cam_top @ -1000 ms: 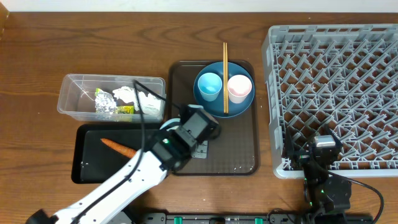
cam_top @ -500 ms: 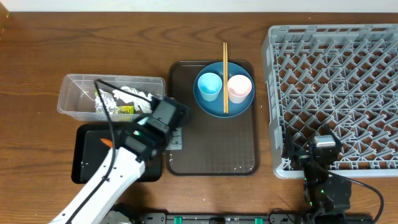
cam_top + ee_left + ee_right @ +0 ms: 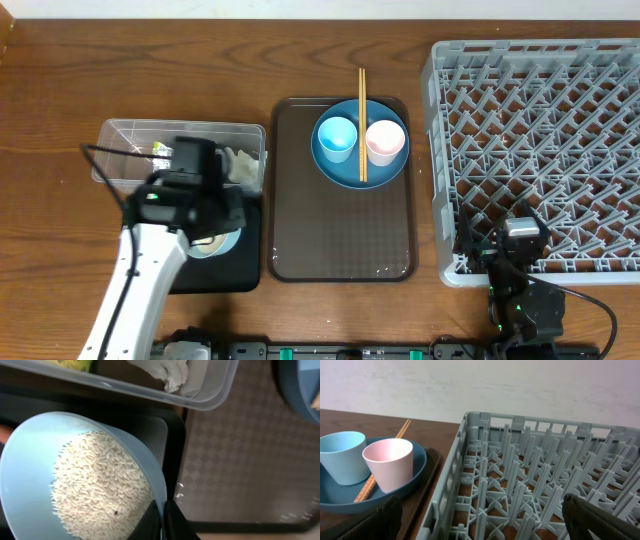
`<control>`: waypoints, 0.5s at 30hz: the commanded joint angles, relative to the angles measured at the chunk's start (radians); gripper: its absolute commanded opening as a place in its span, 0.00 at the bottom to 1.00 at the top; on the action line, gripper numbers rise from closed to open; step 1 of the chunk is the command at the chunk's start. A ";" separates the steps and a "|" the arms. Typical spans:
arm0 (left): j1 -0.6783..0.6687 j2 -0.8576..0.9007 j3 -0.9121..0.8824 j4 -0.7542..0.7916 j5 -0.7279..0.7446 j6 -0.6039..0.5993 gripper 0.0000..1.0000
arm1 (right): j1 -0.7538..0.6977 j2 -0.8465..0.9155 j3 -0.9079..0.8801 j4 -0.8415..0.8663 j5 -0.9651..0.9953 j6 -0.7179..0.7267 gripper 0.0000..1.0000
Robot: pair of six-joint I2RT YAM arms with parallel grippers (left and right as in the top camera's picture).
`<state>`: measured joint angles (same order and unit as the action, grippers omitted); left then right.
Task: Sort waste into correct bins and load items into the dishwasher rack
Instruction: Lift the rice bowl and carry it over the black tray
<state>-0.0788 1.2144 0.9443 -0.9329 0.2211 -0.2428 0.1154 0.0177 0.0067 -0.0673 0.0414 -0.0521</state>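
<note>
Wood tabletop (image 3: pixel 60 80): L gripper (image 3: pixel 163 517) pinches bowl (image 3: pixel 145 460) rim, rice (image 3: pixel 100 485) inside. Arm's swung off brown tray (image 3: pixel 340 230); bowl now over black tray (image 3: pixel 235 270), prob. ready to dump. Bowl's round, no long axis, mouth up. R gripper (image 3: pixel 485 520) spread wide, idle by rack (image 3: pixel 540 120).

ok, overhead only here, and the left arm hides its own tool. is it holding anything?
Observer: Yes. The left wrist view shows the left tool pinching the rim of a bowl.
Operator: Bowl empty?
Observer: No, it holds a heap of white rice.
Operator: And the other arm?
Observer: The right wrist view shows the right tool wide open and empty, facing the rack.
</note>
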 commanded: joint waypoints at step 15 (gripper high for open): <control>0.539 -0.014 0.014 -0.153 0.624 0.357 0.06 | -0.006 -0.002 -0.001 -0.004 0.007 -0.005 0.99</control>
<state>0.4107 1.2144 0.9443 -1.0771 0.7288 0.0547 0.1154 0.0177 0.0067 -0.0673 0.0414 -0.0525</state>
